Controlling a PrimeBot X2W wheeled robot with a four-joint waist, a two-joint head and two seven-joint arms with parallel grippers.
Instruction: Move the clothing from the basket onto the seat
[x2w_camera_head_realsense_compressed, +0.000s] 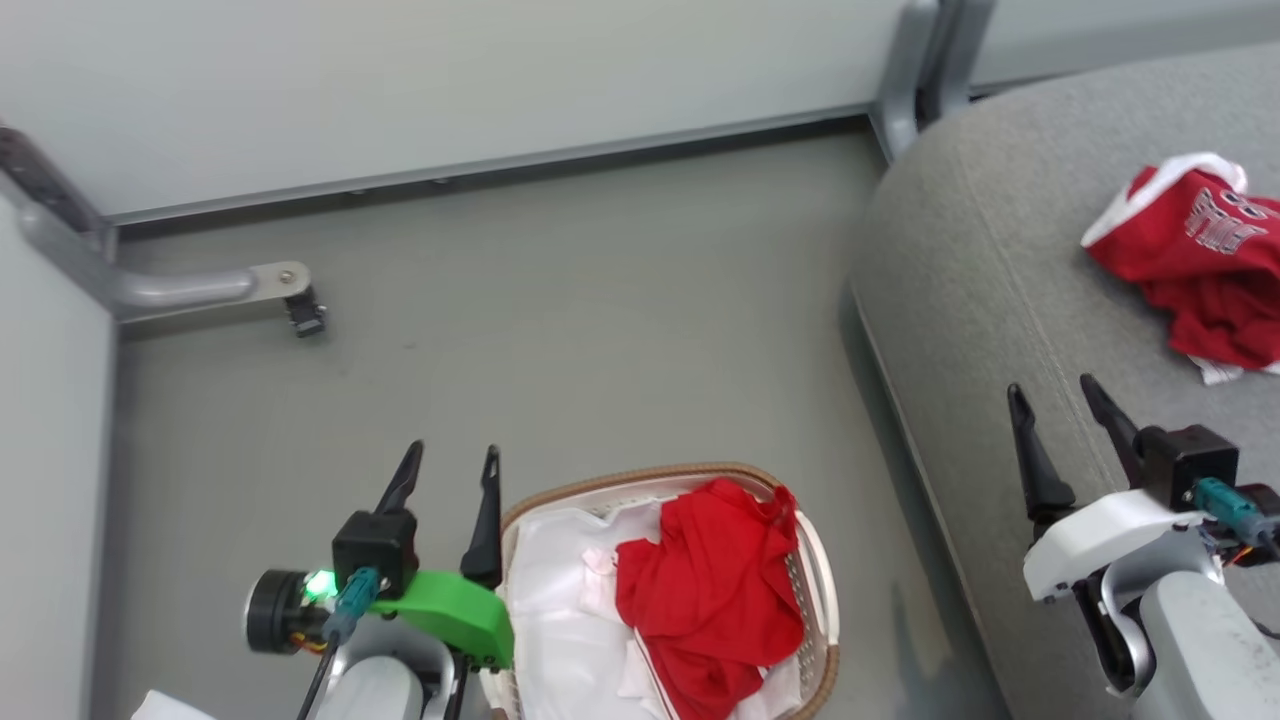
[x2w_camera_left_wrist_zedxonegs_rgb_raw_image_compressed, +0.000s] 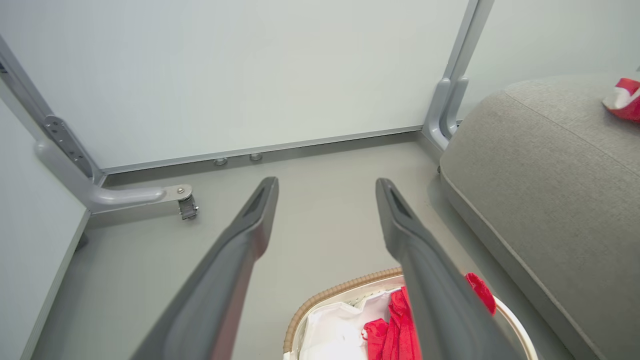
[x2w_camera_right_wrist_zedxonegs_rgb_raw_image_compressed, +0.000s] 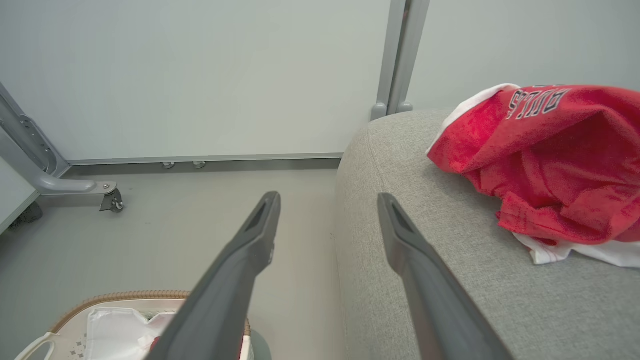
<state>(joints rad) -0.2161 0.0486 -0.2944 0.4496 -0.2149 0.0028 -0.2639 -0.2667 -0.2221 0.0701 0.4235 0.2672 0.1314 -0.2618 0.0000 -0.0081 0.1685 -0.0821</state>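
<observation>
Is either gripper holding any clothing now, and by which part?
Nothing is held. The left gripper stands open and empty beside the basket; the right gripper stands open and empty near the seat edge.

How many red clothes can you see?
2. One red shirt lies on the grey seat; one red garment sits in the basket. More may hide underneath.

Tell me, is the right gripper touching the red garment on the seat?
Apart. In the head view, bare grey seat lies between the open right gripper and the red garment.
</observation>
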